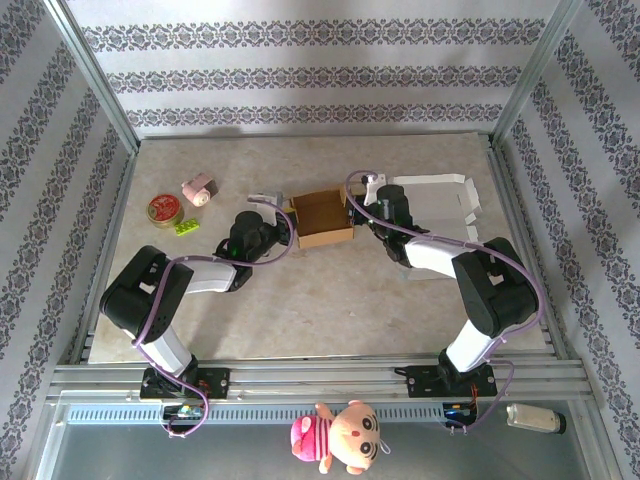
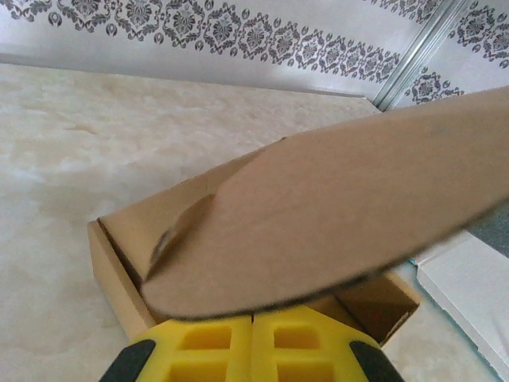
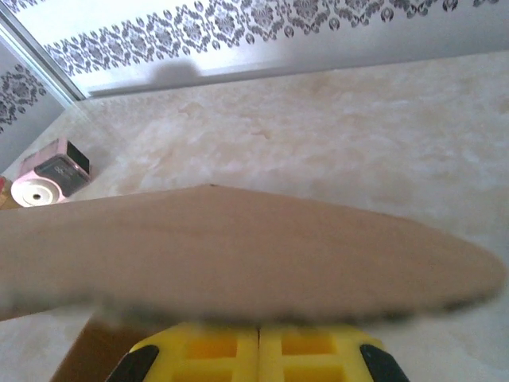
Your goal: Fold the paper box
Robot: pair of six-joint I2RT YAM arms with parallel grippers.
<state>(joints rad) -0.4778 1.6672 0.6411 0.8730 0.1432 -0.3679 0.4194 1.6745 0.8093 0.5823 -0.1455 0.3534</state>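
The brown paper box (image 1: 325, 218) sits open-topped at the middle of the table. My left gripper (image 1: 287, 214) is at the box's left side and my right gripper (image 1: 357, 211) at its right side. In the left wrist view the yellow fingers of my left gripper (image 2: 253, 320) are pressed together, and a brown rounded flap (image 2: 334, 207) lies across their tips, above the box's inside (image 2: 111, 267). In the right wrist view my right gripper (image 3: 258, 329) is shut too, with another brown flap (image 3: 238, 247) lying across its tips. Neither flap is between the fingers.
A pink device (image 1: 199, 188), a red round tin (image 1: 163, 209) and a green brick (image 1: 187, 227) lie at the left. A flat white cardboard blank (image 1: 440, 195) lies right of the box. A plush toy (image 1: 335, 435) sits below the table's near rail.
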